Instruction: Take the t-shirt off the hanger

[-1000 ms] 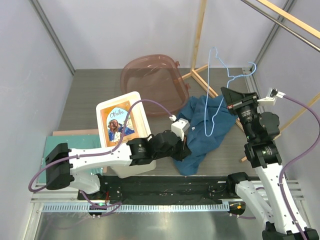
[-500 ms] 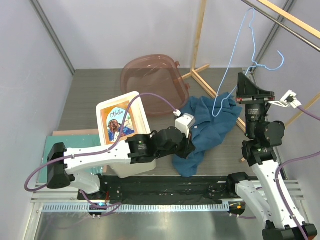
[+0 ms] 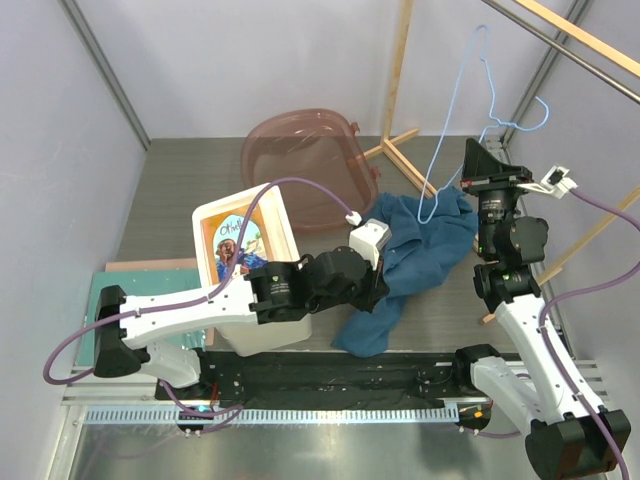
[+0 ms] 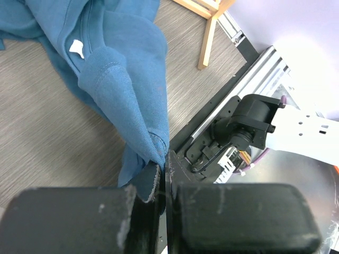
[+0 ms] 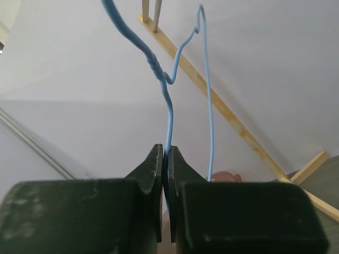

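In the top view, my left end effector [image 3: 376, 296] is closed on the near edge of the t-shirt [image 3: 425, 248]. The t-shirt lies crumpled on the table [image 3: 190, 180], stretched from my left end effector up and to the right towards my right arm. One fold trails to the table's near edge. My right end effector [image 3: 481, 146] points upward just beyond the t-shirt's far right corner and is clamped on the hanger [image 3: 450, 115]. The hanger stands up in the air, with its hook out to the right. Its lowest bend hangs at the t-shirt's far edge, and I cannot tell whether wire and cloth touch there. A white box [image 3: 280, 215] stands left of the t-shirt, and a brown tub [image 3: 310, 150] sits behind it.

In the left wrist view, my left end effector [image 4: 163, 172] is shut tight on a pinch of hem. The t-shirt [image 4: 122, 69] rises from the fingers in a ridge and spreads out over the table [image 4: 47, 132]. A small white tag [image 4: 77, 48] shows on it. A foot of the wooden rack [image 4: 209, 32] stands just past the cloth.

In the right wrist view, my right end effector [image 5: 166, 156] is closed on the hanger [image 5: 169, 111] just below its twisted neck. A second strand of wire runs up beside it on the right. No cloth shows here.
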Controlling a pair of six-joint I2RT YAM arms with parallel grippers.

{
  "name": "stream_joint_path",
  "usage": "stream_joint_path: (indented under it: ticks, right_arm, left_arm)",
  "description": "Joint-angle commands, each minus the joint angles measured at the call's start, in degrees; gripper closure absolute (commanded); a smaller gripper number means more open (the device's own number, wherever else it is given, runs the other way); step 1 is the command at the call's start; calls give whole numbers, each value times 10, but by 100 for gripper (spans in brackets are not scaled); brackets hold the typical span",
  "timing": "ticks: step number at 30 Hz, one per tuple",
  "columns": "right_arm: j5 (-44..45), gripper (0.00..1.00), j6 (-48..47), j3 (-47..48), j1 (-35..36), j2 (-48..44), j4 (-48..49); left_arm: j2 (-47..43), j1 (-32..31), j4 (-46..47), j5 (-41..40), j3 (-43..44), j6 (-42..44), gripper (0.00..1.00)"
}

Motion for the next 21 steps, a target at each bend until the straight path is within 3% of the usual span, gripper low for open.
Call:
stream_joint_path:
  ticks: [1,10,21]
  right_arm:
    - [-14,99,-21,12,-1,-30,4]
    - [3,99,-115,78,-6,3,-36]
    - [20,99,-116,146,-27,38,-67]
  left_arm:
    - [-8,-6,-1,-9,28,10,100]
    - [3,-9,-1,-9,32,10,100]
    - [4,-10,-11,-13,38,14,100]
